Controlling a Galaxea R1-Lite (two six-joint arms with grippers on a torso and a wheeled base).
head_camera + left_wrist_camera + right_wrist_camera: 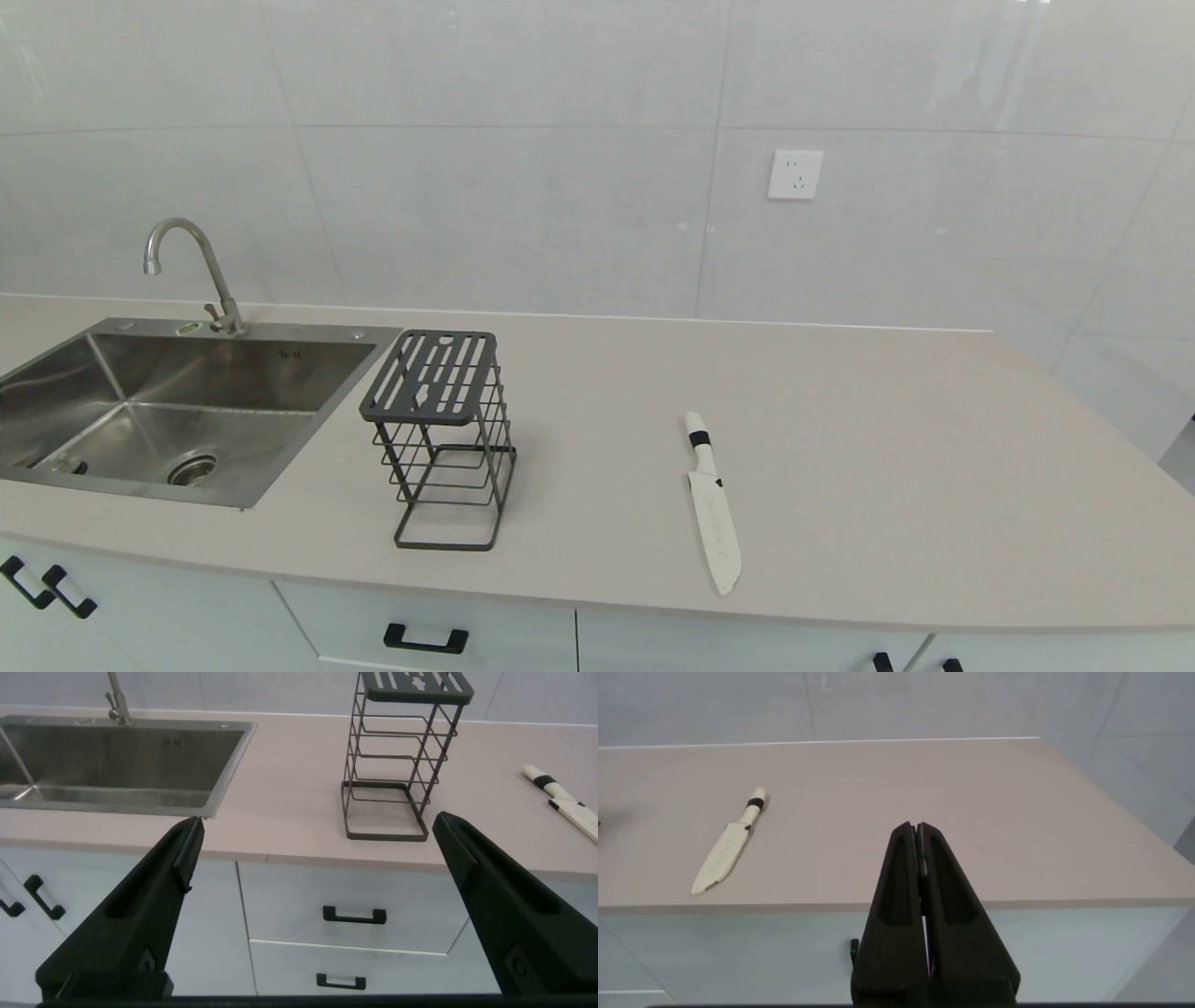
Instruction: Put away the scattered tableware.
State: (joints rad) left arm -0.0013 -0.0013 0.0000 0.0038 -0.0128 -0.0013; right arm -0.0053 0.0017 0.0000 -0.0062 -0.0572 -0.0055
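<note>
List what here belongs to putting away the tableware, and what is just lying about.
Belongs to the job:
white knife, lying on the counter
black wire rack, beside the sink

Just there:
sink
faucet
wall socket
drawers below

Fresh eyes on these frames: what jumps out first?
A white knife lies flat on the bare countertop, its blade tip toward the front edge. To its left a black wire rack stands upright, next to the steel sink. The left gripper is wide open and the right gripper is shut. Neither holds anything, and both are short of the counter's front edge.
</note>
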